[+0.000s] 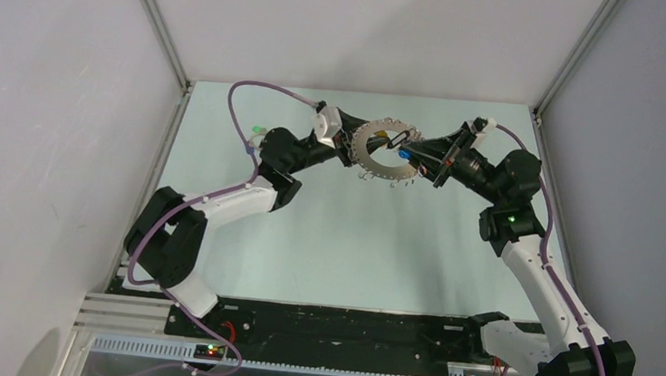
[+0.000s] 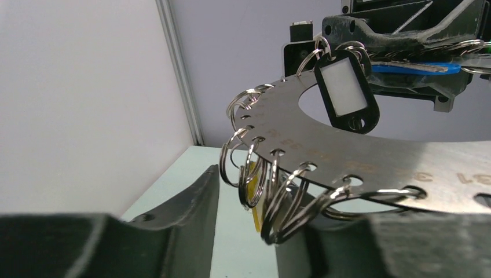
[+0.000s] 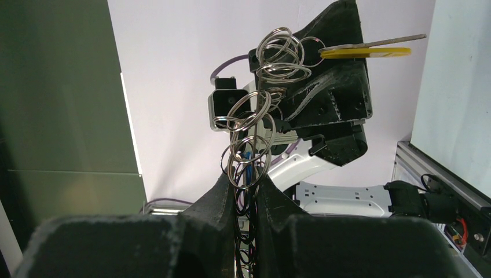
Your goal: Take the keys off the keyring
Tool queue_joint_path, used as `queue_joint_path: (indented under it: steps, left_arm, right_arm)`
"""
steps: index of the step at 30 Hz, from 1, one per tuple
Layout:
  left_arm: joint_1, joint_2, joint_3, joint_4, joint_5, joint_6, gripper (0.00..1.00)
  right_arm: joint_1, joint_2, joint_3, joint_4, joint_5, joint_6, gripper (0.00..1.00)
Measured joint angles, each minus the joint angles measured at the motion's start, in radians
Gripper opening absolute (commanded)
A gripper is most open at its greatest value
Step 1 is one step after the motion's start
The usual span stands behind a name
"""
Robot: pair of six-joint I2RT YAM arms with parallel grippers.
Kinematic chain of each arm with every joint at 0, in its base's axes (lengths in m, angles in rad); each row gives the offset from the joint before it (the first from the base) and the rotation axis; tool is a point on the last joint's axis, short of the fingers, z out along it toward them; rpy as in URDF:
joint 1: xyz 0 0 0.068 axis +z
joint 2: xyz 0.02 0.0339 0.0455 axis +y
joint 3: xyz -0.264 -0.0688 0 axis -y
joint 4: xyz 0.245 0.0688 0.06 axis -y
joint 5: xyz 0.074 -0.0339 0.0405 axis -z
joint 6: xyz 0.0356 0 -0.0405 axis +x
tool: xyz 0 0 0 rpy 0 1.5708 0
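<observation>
The keyring, a flat silver disc studded with small loops, hangs in the air at the back of the table between both grippers. My right gripper is shut on its right rim, and the disc shows edge-on between the pads. My left gripper is at the left rim. Its fingers stand apart around the loops and a yellow key without clamping them. A blue key and a black tag hang near the right gripper.
A small green item lies on the pale green table beside the left arm's elbow. White walls and metal frame posts enclose the back and sides. A purple cable loops above the left arm.
</observation>
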Motion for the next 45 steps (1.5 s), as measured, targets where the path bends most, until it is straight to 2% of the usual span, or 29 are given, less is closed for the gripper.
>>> queue_joint_path:
  steps: [6, 9, 11, 25, 31, 34, 41, 44, 45]
  left_arm:
    - [0.0, 0.002, 0.0, 0.008, 0.003, 0.002, 0.36]
    - [0.0, 0.004, 0.0, 0.01, 0.003, 0.002, 0.48]
    - [0.0, 0.005, 0.0, 0.01, 0.002, 0.002, 0.51]
    - [0.001, 0.02, -0.003, 0.011, 0.001, 0.002, 0.5]
    - [0.001, 0.034, -0.019, 0.018, 0.0, 0.002, 0.42]
    - [0.001, 0.035, -0.027, 0.026, -0.001, 0.002, 0.35]
    - [0.001, 0.035, -0.031, 0.044, -0.002, 0.001, 0.33]
    - [0.001, 0.035, -0.031, 0.049, -0.002, 0.0, 0.21]
    - [0.001, 0.035, -0.034, 0.053, -0.002, 0.001, 0.21]
  right_arm:
    - [0.0, 0.0, 0.0, -0.004, 0.001, -0.004, 0.0]
    - [0.0, 0.0, 0.0, -0.007, 0.002, -0.004, 0.0]
    - [0.0, 0.0, 0.0, -0.008, 0.001, -0.004, 0.0]
    - [-0.005, -0.002, 0.0, -0.01, 0.006, -0.004, 0.0]
    - [-0.005, -0.003, 0.0, -0.01, 0.009, -0.004, 0.0]
    - [-0.005, -0.004, 0.0, -0.01, 0.009, -0.004, 0.0]
    - [-0.005, -0.005, 0.0, -0.011, 0.009, -0.004, 0.0]
    - [-0.007, -0.005, 0.0, -0.011, 0.009, -0.005, 0.0]
    - [-0.008, -0.005, 0.001, -0.011, 0.009, -0.005, 0.0]
